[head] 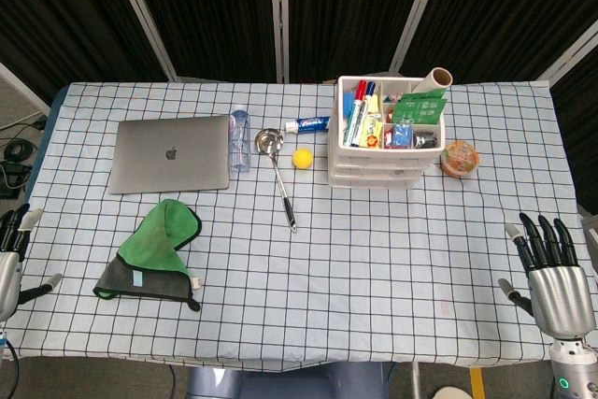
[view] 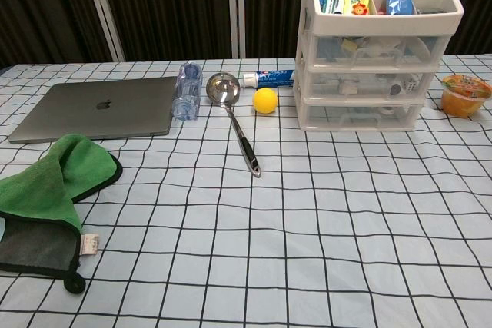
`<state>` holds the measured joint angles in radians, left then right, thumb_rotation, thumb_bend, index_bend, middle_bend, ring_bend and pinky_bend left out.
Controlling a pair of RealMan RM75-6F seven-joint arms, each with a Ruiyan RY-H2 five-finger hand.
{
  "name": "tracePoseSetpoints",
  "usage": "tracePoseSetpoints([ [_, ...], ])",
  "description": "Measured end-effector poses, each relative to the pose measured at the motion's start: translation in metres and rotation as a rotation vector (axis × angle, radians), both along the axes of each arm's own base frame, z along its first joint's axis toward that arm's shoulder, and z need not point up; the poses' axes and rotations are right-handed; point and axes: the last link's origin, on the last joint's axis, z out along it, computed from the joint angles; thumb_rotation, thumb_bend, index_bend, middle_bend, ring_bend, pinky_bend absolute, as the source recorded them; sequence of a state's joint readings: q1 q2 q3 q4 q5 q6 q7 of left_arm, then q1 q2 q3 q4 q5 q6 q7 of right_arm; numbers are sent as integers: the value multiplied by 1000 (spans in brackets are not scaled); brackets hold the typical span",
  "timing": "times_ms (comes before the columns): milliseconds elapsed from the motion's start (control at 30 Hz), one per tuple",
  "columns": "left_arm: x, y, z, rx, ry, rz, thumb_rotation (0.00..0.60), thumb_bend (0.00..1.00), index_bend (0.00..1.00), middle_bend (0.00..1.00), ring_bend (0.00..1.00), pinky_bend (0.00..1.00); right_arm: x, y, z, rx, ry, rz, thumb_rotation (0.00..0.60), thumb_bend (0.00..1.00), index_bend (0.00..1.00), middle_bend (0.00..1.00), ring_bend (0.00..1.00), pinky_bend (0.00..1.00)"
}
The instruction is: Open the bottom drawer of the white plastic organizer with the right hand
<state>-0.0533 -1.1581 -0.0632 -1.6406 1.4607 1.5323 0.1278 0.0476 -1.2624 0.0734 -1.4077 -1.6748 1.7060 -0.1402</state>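
Observation:
The white plastic organizer [head: 383,137] [view: 369,51] stands at the back right of the checked table, its top tray full of markers and packets. Its bottom drawer [view: 361,115] [head: 372,178] is pushed in flush with the two drawers above. My right hand [head: 553,273] hangs at the table's front right corner, fingers spread and empty, well in front of and to the right of the organizer. My left hand [head: 11,254] sits at the front left edge, fingers apart, holding nothing. Neither hand shows in the chest view.
A closed laptop [head: 171,153], a water bottle [head: 240,137], a ladle [head: 277,175], a yellow ball [head: 302,158] and toothpaste [head: 308,124] lie left of the organizer. An orange cup [head: 459,158] stands right of it. A green cloth [head: 157,254] lies front left.

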Motion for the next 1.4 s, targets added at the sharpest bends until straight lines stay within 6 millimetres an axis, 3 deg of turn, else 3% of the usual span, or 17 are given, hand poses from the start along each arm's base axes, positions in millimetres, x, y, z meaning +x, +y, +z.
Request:
tracePoseSetpoints([
  [467,-1,2,4,16,-14,5,600,0,0,0,0,0,4,-1,-3,20,-31,3,600,28,187,70,0,0],
  [533,-2,2,6,21,-20,8,600,0,0,0,0,0,5,-3,-3,23,-44,2,600,28,187,99,18,34],
  [633,-3,3,7,25,-24,10,600,0,0,0,0,0,7,-7,-4,23,-64,-2,600,29,192,316,263,301],
  [700,-3,3,8,27,-25,10,600,0,0,0,0,0,10,-13,-5,21,-82,0,600,29,203,602,547,532],
  [767,-2,2,8,29,-27,8,600,0,0,0,0,0,14,-19,-8,28,-102,3,600,39,212,791,722,659],
  [833,-2,2,9,32,-29,6,600,0,0,0,0,0,18,-24,-12,44,-125,1,600,77,215,887,815,726],
  [1000,-2,2,11,41,-36,2,600,0,0,0,0,0,30,-41,-32,143,-249,-47,600,425,166,995,937,812],
  [1067,-1,2,12,44,-40,0,600,0,0,0,0,0,37,-50,-42,194,-325,-88,600,499,153,1000,947,819],
  [1200,-1,2,14,53,-49,-4,600,0,0,0,0,0,47,-65,-61,292,-504,-187,600,591,140,1000,956,828],
  [1400,-3,2,19,89,-34,-5,600,0,0,0,0,0,63,-88,-89,473,-899,-375,600,644,133,1000,957,829],
])
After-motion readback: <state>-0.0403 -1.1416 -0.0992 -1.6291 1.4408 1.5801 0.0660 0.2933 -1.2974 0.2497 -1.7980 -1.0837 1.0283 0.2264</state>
